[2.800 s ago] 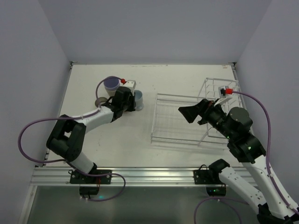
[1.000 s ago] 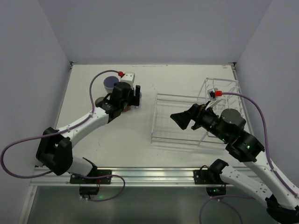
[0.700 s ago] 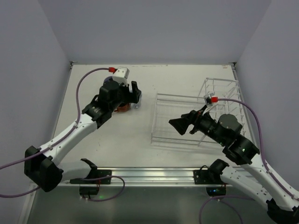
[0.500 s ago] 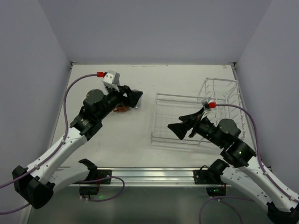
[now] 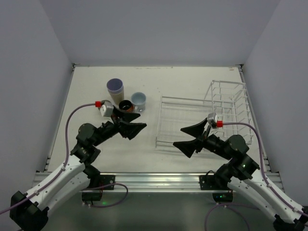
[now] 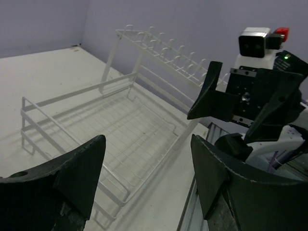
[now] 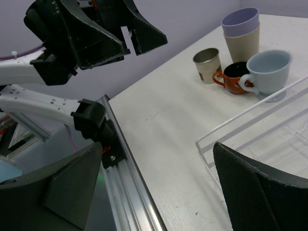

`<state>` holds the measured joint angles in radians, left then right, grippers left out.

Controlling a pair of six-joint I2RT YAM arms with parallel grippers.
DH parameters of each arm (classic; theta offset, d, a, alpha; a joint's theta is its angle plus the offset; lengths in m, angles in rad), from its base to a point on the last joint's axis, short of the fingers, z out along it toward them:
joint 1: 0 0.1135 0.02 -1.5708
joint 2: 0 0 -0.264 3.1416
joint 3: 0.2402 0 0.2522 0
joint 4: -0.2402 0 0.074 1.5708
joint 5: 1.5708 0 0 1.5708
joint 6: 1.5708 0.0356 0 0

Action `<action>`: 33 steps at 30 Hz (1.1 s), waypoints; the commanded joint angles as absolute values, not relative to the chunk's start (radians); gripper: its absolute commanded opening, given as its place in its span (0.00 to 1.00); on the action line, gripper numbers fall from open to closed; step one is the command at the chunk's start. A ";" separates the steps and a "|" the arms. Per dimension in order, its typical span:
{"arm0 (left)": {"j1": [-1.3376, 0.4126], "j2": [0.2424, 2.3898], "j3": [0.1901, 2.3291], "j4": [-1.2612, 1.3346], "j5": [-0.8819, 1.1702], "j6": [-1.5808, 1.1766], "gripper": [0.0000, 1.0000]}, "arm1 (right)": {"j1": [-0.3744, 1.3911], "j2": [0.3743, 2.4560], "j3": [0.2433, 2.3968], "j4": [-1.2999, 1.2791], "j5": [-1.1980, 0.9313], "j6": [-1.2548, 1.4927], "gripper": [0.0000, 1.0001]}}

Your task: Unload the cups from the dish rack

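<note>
The dish rack (image 5: 185, 122) is sitting on the right half of the white table (image 5: 159, 79), its flat tray lying to the left of its taller basket section. All the cups are standing on the table outside the rack, in a cluster off the tray's far-left corner. The blue-grey cup (image 5: 138, 99) is standing closest to the rack, with the orange-red mug (image 5: 126, 105) just beside it on the side away from the rack. The lavender tumbler (image 5: 115, 88) is standing a little farther back. In the right wrist view it is showing as nested inside the beige tumbler (image 7: 242, 48). A small grey cup (image 7: 208, 64) is standing farthest from the rack, next to the mug.

The left gripper (image 5: 137, 120) is hovering left of the rack, on the near side of the cups, and pointing toward the tray. Its jaws are standing spread apart and gripping nothing. The left wrist view is looking between them onto the rack.

The right gripper (image 5: 179, 137) is hovering above the tray's near-left corner and pointing left, away from the basket. Its jaws are gaping fully and carrying nothing. The two grippers are facing each other across the rack's left edge, well apart and touching neither the rack nor any cup.
</note>
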<state>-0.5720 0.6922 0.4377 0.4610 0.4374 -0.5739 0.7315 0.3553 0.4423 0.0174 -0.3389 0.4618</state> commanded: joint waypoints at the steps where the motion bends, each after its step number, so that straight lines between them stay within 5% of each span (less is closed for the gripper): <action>1: -0.572 0.602 0.385 0.604 0.537 -0.620 0.75 | 0.741 0.315 0.422 0.094 -0.402 0.426 0.99; 33: -0.572 0.144 0.080 0.342 0.486 -0.710 0.75 | 0.742 0.098 0.196 -0.018 -0.219 0.551 0.99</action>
